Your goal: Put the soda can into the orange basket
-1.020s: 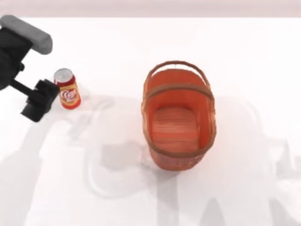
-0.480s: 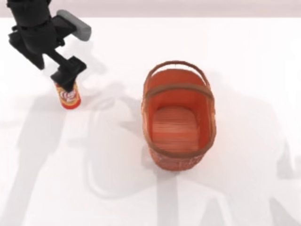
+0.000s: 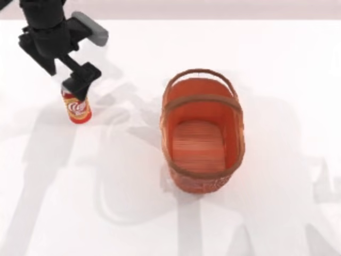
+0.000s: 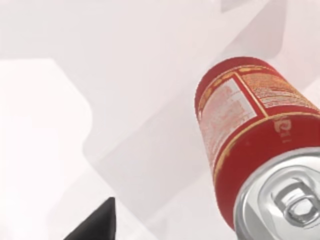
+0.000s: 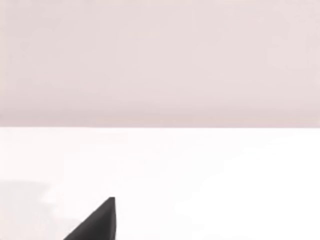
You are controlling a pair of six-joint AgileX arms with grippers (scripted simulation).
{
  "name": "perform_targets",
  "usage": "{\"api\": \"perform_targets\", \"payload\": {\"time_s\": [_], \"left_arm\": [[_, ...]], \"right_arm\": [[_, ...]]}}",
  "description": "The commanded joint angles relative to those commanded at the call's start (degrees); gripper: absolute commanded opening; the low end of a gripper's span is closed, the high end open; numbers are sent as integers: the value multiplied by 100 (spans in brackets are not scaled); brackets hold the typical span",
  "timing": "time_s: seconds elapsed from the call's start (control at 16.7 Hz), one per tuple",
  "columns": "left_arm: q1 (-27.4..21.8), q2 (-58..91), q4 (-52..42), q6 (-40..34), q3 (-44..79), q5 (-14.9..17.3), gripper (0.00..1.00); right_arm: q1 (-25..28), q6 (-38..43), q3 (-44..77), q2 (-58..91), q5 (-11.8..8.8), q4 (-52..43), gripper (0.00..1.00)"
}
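Observation:
The soda can [image 3: 78,108], red with a yellow and white label, stands upright on the white table at the left. My left gripper [image 3: 80,81] hangs right over its upper end and hides the can's top in the top view. In the left wrist view the soda can [image 4: 250,130] fills the frame close up, its silver top [image 4: 287,200] showing. One dark fingertip [image 4: 101,224] stands well off to its side, so the fingers are open with nothing gripped. The orange basket [image 3: 233,140], with its brown rim and arched handle, sits at mid-table with nothing in it.
My right arm is outside the top view. Its wrist view holds only one dark fingertip [image 5: 102,222] over bare white table and a pale back wall. Wide white table surface [image 3: 128,176] lies between the can and the basket.
My left arm swung from beside the can's left up and over it, then edged slightly rightward above its top. The can and basket have not moved.

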Motion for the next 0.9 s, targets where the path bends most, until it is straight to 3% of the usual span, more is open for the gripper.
{"api": "perform_targets", "payload": {"time_s": [0.24,0.54,0.84,0.9], "left_arm": [[-4,-5,111,-5,-114,0,100],[5,72,985,5,-900,1,100],[7,88,1071,8,-982,1,100],[7,88,1071,8,-982,1,92]], "right_arm": [[0,0,0,0,0,0,100],[0,0,0,0,0,0,100],[0,0,0,0,0,0,100],[0,0,0,0,0,0,100]]}}
